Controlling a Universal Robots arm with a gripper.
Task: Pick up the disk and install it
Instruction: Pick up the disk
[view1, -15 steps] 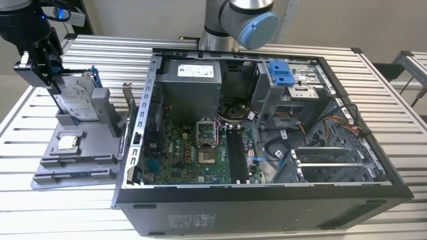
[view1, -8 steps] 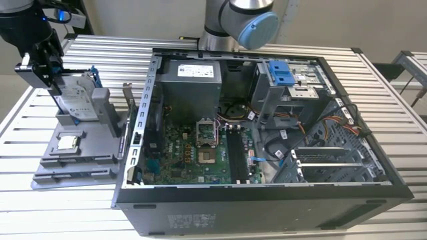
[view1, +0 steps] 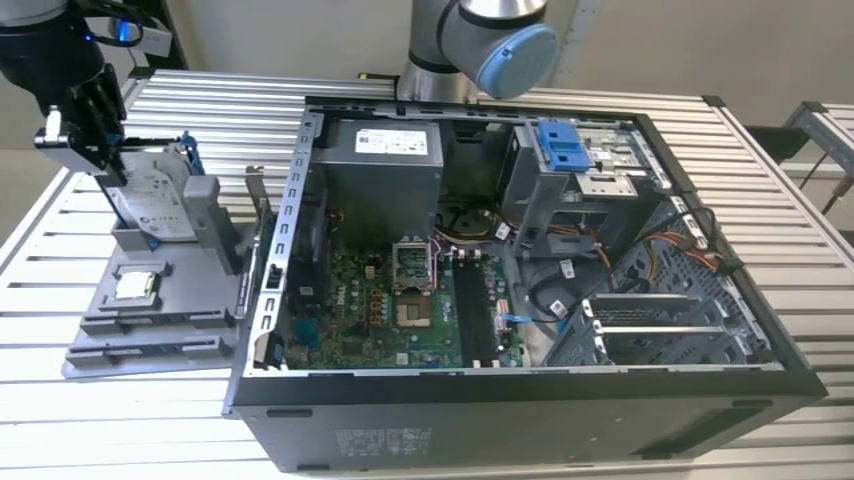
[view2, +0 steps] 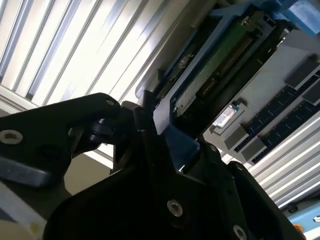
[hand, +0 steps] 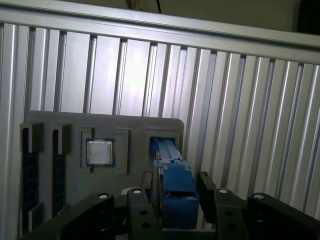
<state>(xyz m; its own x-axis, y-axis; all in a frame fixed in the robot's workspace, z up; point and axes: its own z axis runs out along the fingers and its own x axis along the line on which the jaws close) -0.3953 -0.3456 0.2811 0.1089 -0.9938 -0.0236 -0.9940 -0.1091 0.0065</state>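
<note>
The disk (view1: 151, 207), a silver-grey drive with a white label in a blue bracket, stands on edge in a slot of the grey holder (view1: 147, 325) at the exterior view's left. My black gripper (view1: 104, 160) comes down on its top end. In the first wrist view the fingers (hand: 206, 189) press on both sides of the blue bracket of the disk (hand: 172, 172), so the gripper (hand: 175, 190) is shut on it. The second wrist view shows the disk's green circuit side (view2: 220, 62) running out from the gripper (view2: 162, 132).
An open computer case (view1: 534, 405) lies at centre and right, with its motherboard (view1: 400, 300) and a blue-tabbed drive bay (view1: 563, 148) at the back. The holder also carries a small square chip (view1: 134, 285) and memory sticks (hand: 30, 165). The arm's base (view1: 481, 40) stands behind the case on the slatted table (view1: 120, 420).
</note>
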